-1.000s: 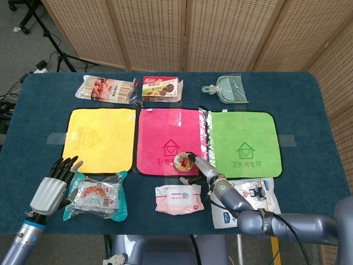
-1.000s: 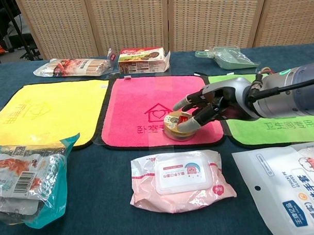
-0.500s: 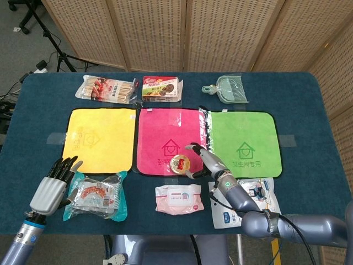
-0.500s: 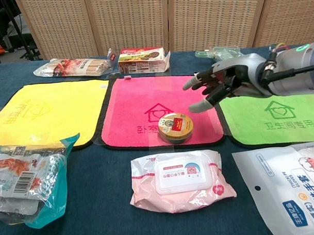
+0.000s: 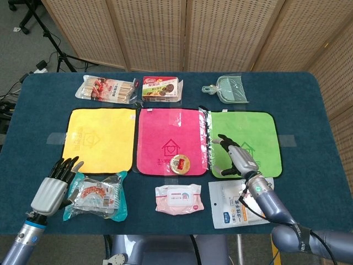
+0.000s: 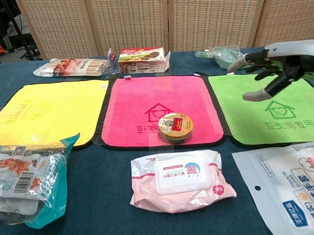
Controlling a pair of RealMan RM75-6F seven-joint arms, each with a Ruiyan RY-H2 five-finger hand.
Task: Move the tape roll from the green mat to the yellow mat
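Note:
The tape roll (image 5: 180, 163) (image 6: 176, 127), a flat round roll with a gold label, lies on the pink mat (image 5: 171, 130) (image 6: 156, 97) near its front edge. The yellow mat (image 5: 99, 138) (image 6: 43, 111) is to its left and the green mat (image 5: 248, 132) (image 6: 281, 118) to its right; both are bare. My right hand (image 5: 234, 157) (image 6: 271, 67) hovers above the green mat with fingers spread, holding nothing, well apart from the roll. My left hand (image 5: 58, 179) is at the table's front left, fingers extended, beside a snack bag; only the head view shows it.
A wet wipes pack (image 5: 179, 199) (image 6: 180, 179) lies in front of the pink mat. A snack bag (image 5: 96, 194) (image 6: 25, 179) sits front left and a white pouch (image 5: 242, 204) (image 6: 288, 190) front right. Along the back are a stick packet (image 5: 107, 88), a cookie box (image 5: 161, 88) and a green dustpan (image 5: 229, 91).
My right hand let go of the tape roll on the pink mat, rose and moved right over the green mat. The roll stayed put. The left hand has not moved.

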